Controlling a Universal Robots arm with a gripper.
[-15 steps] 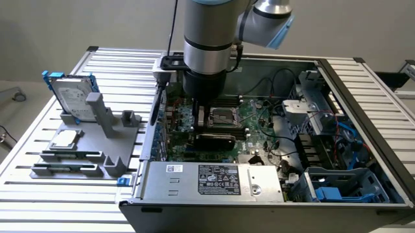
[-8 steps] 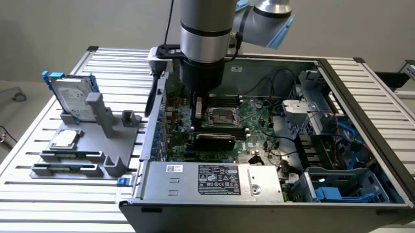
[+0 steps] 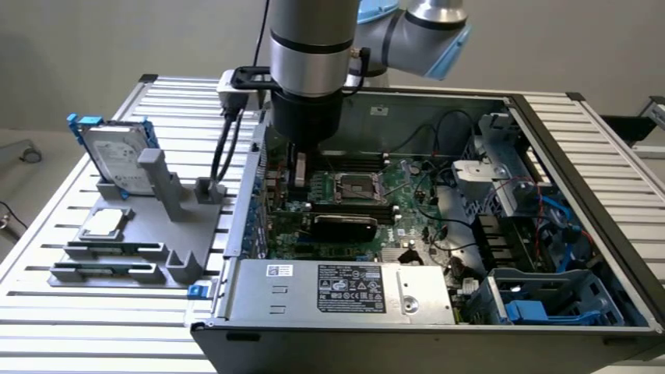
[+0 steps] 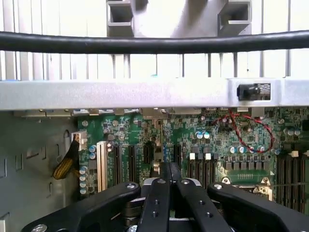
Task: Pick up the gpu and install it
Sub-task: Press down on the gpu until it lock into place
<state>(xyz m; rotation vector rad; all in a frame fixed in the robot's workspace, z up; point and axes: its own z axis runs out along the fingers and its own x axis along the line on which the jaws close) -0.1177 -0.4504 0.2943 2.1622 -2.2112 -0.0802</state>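
A small glossy black rectangular card (image 3: 344, 226), which I take for the gpu, rests on the green motherboard (image 3: 410, 195) between the empty CPU socket (image 3: 353, 187) and the power supply (image 3: 343, 288). I cannot tell whether it is seated in a slot. My gripper (image 3: 301, 184) hangs inside the open computer case, just left of the socket in the exterior view and apart from the card. In the wrist view the gripper (image 4: 162, 167) is shut, its black fingers (image 4: 153, 203) together with nothing showing between them, above the expansion slots (image 4: 124, 164).
The case's silver wall (image 4: 145, 94) and a black cable (image 4: 145, 43) cross in front of the wrist camera. On the slatted table at the exterior view's left, a grey fixture (image 3: 171, 234) holds a blue-framed hard drive (image 3: 114, 156) and a CPU chip (image 3: 104, 224). Drive cages (image 3: 540, 308) line the case's right.
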